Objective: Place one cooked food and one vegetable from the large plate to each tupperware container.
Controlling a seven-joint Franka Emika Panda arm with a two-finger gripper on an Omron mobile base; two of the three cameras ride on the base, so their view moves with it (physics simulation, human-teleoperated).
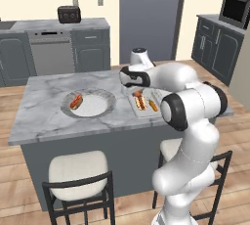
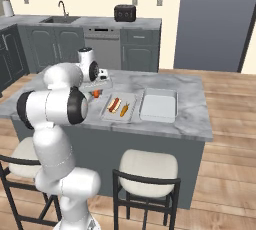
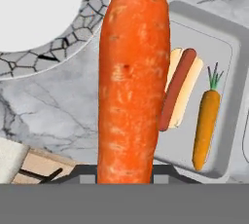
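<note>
Hand view: the pincer [image 3: 125,181] is clenched on a bright carrot [image 3: 132,82], its tips showing on either side of it. Just beyond, the near tray [image 3: 228,47] already has a hot dog [image 3: 179,89] and carrot, so I'd carry this to the far tray [image 2: 159,106]. The plate [image 1: 110,98] keeps one hot dog.

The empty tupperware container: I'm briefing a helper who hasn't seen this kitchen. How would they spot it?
On the grey marble island, two pale rectangular trays lie side by side. The empty tupperware container is the one farther from the large ribbed-rim plate; its neighbour already holds a hot dog and carrot.
</note>
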